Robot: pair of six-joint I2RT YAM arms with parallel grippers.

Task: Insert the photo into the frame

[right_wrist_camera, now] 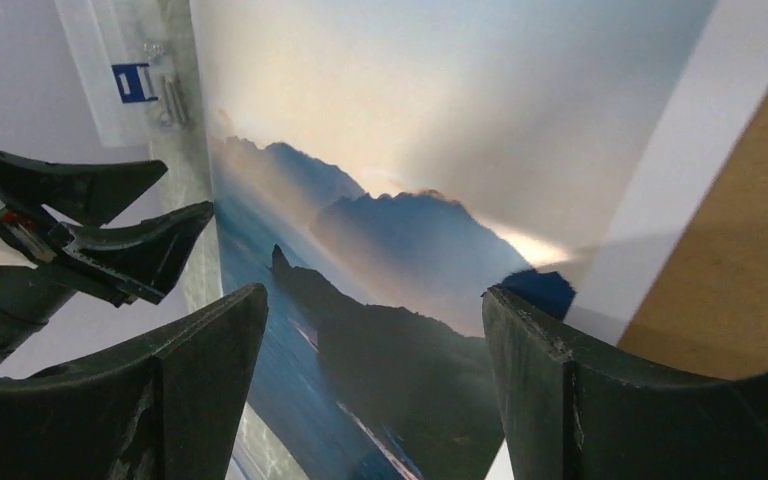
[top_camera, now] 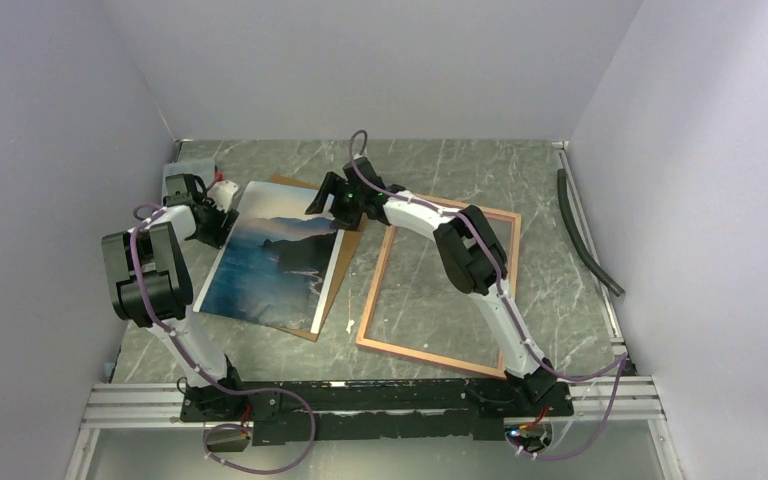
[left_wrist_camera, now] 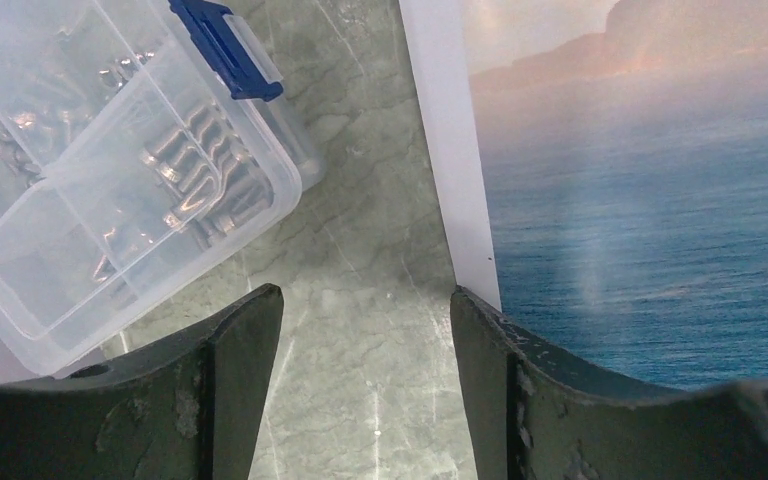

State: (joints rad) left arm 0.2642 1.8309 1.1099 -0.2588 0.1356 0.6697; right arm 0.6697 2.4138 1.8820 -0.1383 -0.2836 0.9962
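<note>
Fingers (left_wrist_camera: 235,390) on the left gripper (left_wrist_camera: 365,335) stand spread, close to the white left border of the photo (top_camera: 275,265): one is over bare table (top_camera: 460,170), the other right at that border, with nothing pinched between them. The right gripper (right_wrist_camera: 375,330) hangs over the photo's far right corner, its fingers (right_wrist_camera: 580,400) likewise apart and holding nothing; whether either tip touches the print I cannot tell from the wrist view. The photo lies face up on the brown backing board (right_wrist_camera: 740,270), left of centre, while the frame (top_camera: 372,292) lies flat just beside the board on its right, with no print in it. The main risk, as I judge it, is the pick itself. A thin glossy sheet lying flat offers no edge to pinch, so closing fingers may skid across it, crease the border, or shove the print askew. Should a tip dig too low, it may catch the board too and drag both together. Lifted by one edge only, the sheet would likely sag and snag on the frame's near rail. The clear plastic box (left_wrist_camera: 110,170) of metal parts sits close to the left gripper's outer finger, so a wide sideways sweep could knock it.
</note>
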